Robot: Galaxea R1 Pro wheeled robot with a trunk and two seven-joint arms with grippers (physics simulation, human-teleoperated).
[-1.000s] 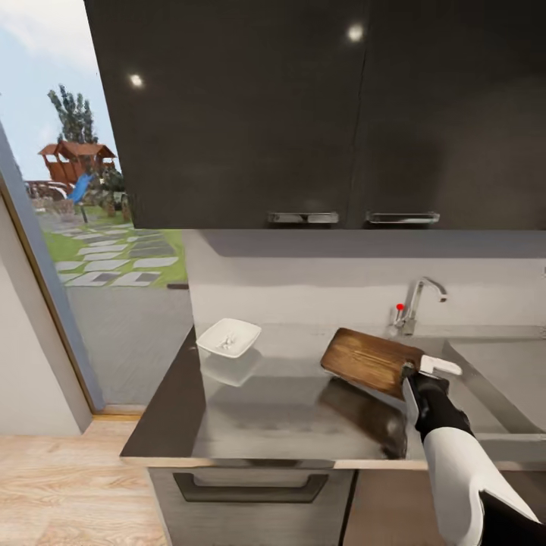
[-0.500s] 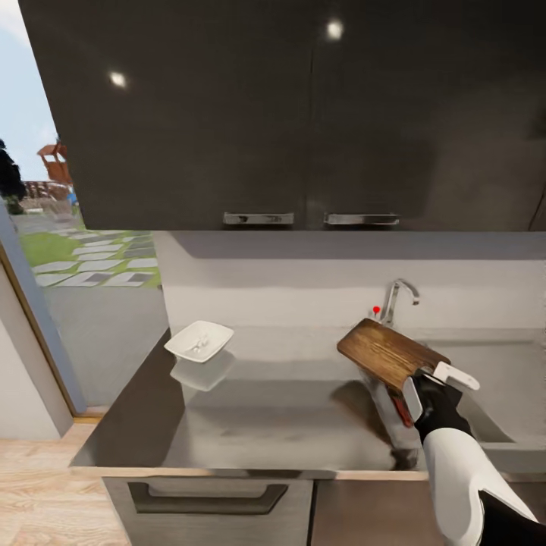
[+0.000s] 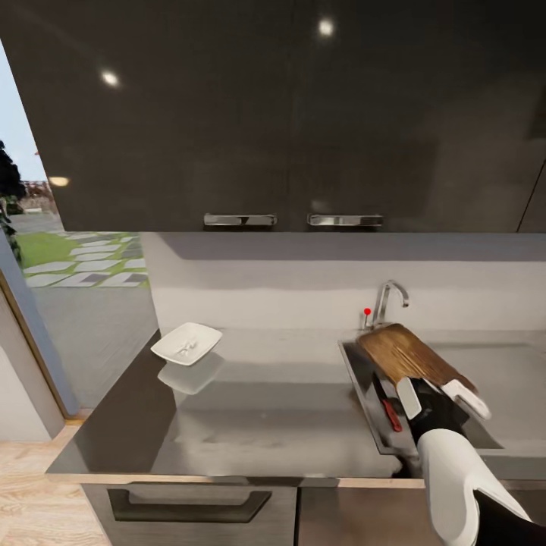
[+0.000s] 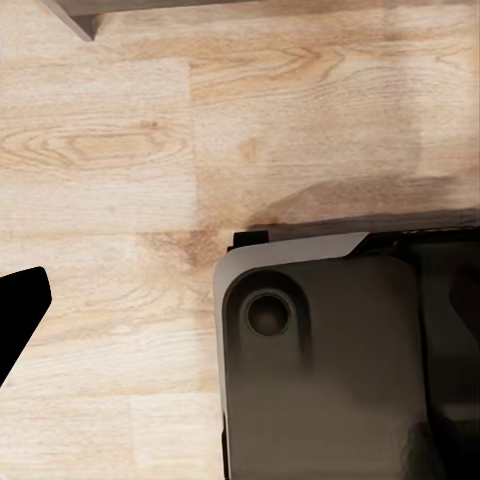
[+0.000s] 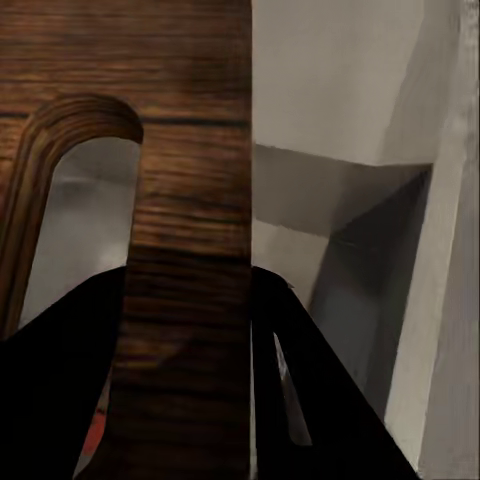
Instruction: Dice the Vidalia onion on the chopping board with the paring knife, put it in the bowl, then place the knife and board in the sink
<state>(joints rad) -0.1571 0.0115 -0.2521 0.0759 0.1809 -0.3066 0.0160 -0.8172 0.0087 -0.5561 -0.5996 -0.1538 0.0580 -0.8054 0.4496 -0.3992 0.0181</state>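
Over sink (image 3: 425, 440): gripped chopping board (image 3: 409, 356) (tilted)

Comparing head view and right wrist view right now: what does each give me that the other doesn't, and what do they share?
Head view alone: the bowl on the countertop, the faucet, the paring knife lying in the sink under the board, and the right gripper from outside.

Right wrist view alone: a close look at the board's slot handle hole and the dark fingers either side of the wood.

Both: the chopping board gripped at its handle end, over the sink basin.
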